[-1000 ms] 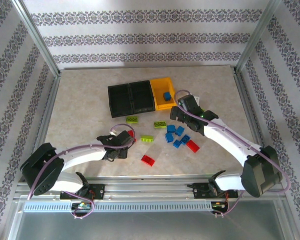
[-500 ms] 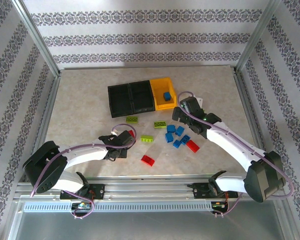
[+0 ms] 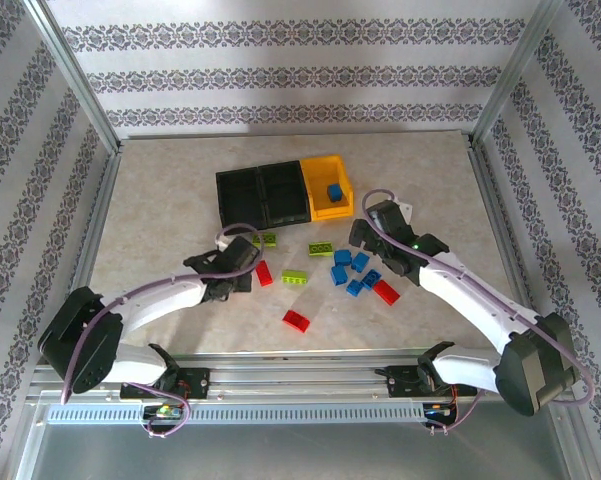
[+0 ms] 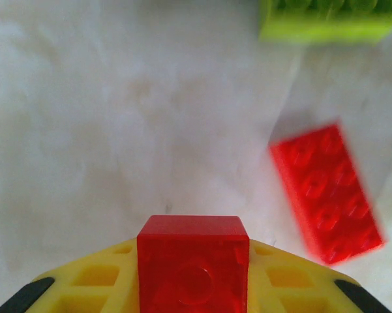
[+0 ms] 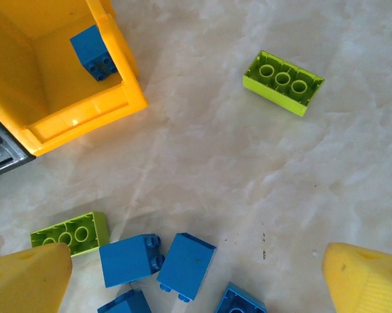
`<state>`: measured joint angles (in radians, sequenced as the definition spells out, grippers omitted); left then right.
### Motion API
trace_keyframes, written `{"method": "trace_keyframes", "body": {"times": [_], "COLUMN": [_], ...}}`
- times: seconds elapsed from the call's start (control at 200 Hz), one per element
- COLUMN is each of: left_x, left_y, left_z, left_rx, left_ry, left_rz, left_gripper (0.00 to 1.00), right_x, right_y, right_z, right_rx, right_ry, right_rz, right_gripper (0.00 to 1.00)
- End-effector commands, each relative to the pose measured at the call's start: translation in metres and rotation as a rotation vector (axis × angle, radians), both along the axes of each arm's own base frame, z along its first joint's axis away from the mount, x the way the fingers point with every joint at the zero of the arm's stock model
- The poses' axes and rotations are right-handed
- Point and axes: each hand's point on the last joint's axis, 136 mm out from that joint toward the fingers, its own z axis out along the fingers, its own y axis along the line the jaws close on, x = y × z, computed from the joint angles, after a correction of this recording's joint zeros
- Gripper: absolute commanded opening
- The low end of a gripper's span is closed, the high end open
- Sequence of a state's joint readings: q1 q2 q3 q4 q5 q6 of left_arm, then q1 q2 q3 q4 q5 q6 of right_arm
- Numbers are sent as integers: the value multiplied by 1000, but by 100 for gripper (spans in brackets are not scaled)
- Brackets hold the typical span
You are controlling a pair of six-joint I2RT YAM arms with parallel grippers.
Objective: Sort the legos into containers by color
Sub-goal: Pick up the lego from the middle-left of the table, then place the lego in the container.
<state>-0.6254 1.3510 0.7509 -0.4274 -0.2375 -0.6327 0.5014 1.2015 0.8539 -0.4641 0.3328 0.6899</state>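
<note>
left hand [image 4: 192,290] gripped a red lego [image 4: 192,257], probably bound for a black bin [image 3: 238,205]; right hand [image 5: 196,277] gaped empty over blue legos [image 5: 186,261], beside the blue-holding yellow bin [image 5: 85,119]

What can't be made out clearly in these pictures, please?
Left wrist: the red lego in the left end effector is cut off by the bottom edge; the lime lego, blurred, by the top edge.
Right wrist: a blue lego is cut off by the bottom edge.
Top external: the black containers' insides are too dark to tell contents.
</note>
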Motion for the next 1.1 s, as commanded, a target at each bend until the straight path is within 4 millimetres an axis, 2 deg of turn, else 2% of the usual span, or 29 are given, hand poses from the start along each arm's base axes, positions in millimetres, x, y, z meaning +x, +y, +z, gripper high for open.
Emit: {"method": "trace_keyframes", "body": {"times": [0.0,0.175,0.35,0.51,0.795,0.989,1.094], "left_x": [41,89,130,157,184,192,195], "left_y": [-4,-2,-1,2,9,10,10], "left_z": [36,59,62,60,46,35,30], "left_rx": [-14,10,30,32,72,94,96], "left_ry": [-114,-169,-172,-174,-156,-137,-130], "left_rz": [-39,-33,-15,17,53,71,82], "left_gripper": [30,30,30,30,32,33,38], "right_x": [-8,-14,-19,-24,-36,-38,-38], "right_y": [-8,-12,-16,-20,-29,-21,-18], "right_z": [-4,-11,-19,-26,-41,-52,-55], "right_rx": [2,-4,-16,-25,-17,14,22], "right_ry": [12,26,48,72,116,142,153], "right_rz": [-34,-46,-56,-71,-109,-87,-74], "right_gripper": [98,98,98,98,98,98,96]}}
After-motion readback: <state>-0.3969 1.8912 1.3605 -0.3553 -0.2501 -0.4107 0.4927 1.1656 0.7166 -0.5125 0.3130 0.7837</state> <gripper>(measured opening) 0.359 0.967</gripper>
